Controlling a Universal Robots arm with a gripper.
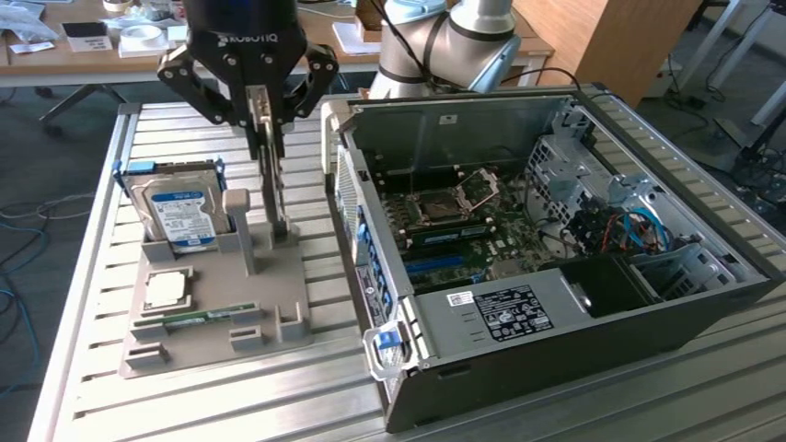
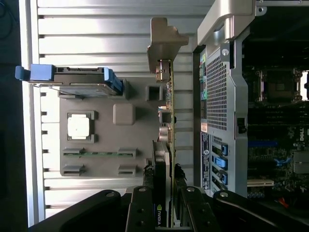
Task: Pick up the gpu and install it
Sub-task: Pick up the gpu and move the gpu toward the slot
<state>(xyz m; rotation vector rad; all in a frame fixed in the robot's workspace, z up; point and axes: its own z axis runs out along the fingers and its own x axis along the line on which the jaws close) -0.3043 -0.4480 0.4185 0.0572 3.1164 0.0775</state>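
Got the gpu (image 1: 278, 184) pinched in the gripper (image 1: 267, 124), jaws partway closed and pressed on both flat faces of the card. Hanging upright, edge-on, over the grey holder tray (image 1: 285, 285), just beside the open computer case (image 1: 491, 368). Can't tell whether the lower edge is clear of the tray. From the wrist view: pale metal bracket (image 2: 163, 41) at the card's far end, away from the fingers (image 2: 140, 208). Parked on the tray: hard drive (image 1: 182, 212) standing up, CPU chip (image 1: 166, 288), green RAM stick (image 1: 197, 318). Inside the case, motherboard (image 1: 467, 230) exposed. All sitting on a slatted metal table (image 1: 639, 405).
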